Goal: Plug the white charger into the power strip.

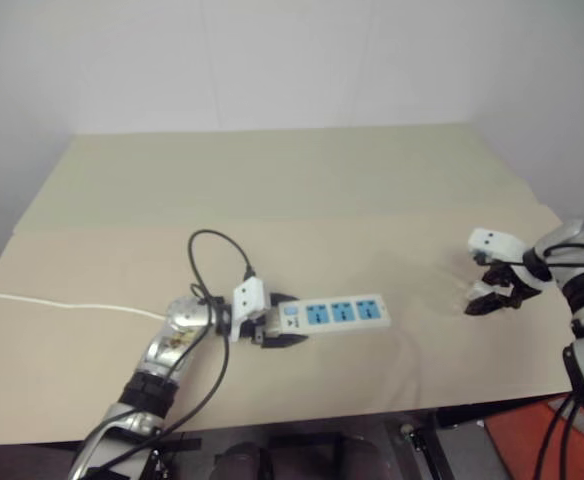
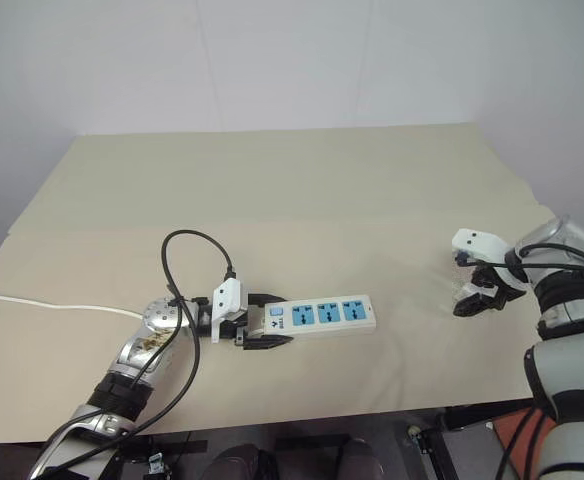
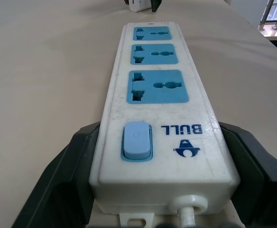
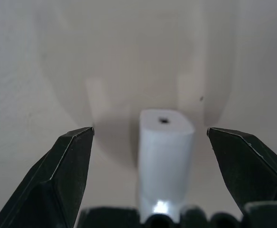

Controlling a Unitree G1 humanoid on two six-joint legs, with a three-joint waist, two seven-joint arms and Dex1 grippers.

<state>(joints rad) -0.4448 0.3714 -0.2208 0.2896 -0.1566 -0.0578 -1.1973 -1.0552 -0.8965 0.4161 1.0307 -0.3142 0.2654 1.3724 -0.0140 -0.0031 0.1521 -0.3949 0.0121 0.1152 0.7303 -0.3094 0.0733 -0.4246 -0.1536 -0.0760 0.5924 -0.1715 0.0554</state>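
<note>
The power strip (image 1: 344,313) is a long white bar with three blue sockets, lying on the table in front of me. My left gripper (image 1: 287,322) is shut on its switch end, and in the left wrist view both black fingers (image 3: 65,183) press the strip's (image 3: 160,95) sides. At the right of the table my right gripper (image 4: 149,131) points down, open, astride the white charger (image 4: 164,156). The charger stands between the two fingers (image 4: 69,166) with a gap on each side. In the head views the right gripper (image 1: 484,285) hangs just above the tabletop.
The strip's thin white cord (image 1: 62,305) runs left across the beige table (image 1: 302,190) to its edge. A black cable (image 1: 207,250) loops above my left wrist. An orange object (image 1: 517,440) sits below the table's front right corner.
</note>
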